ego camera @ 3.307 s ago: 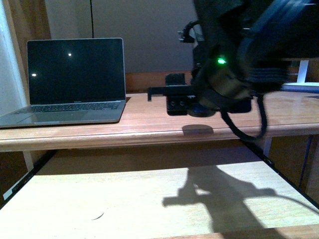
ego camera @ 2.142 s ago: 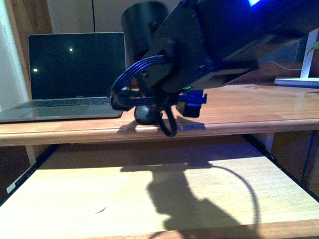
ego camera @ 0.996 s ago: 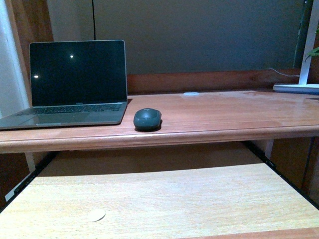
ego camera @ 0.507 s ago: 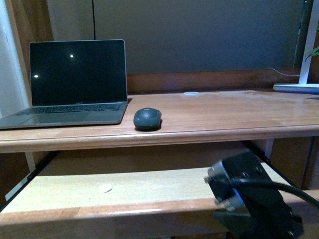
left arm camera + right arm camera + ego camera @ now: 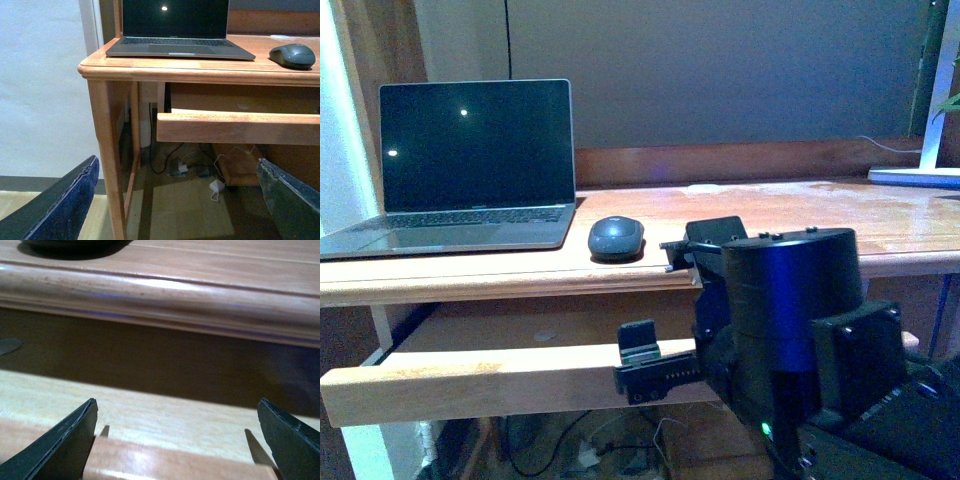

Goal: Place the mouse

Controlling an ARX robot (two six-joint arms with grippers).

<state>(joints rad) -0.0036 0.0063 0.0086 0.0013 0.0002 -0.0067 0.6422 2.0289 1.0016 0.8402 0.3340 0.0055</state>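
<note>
Front view: mouse (image 5: 616, 237) beside laptop (image 5: 460, 170) on desk (image 5: 880, 225); right claw (image 5: 675, 290) apart at tray (image 5: 470, 380), left claw (image 5: 176, 161) apart.

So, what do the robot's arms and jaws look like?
The right arm is a thick black cylinder with a bluish sheen and a small green light. Both pairs of jaws are dark tapered blades; the left ones look bluish.

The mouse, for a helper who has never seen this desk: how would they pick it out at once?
On the wooden desk stands an open laptop. Just right of its keyboard, near the desk's front edge, lies the mouse: a small dark grey oval, the only low rounded thing there.
</note>
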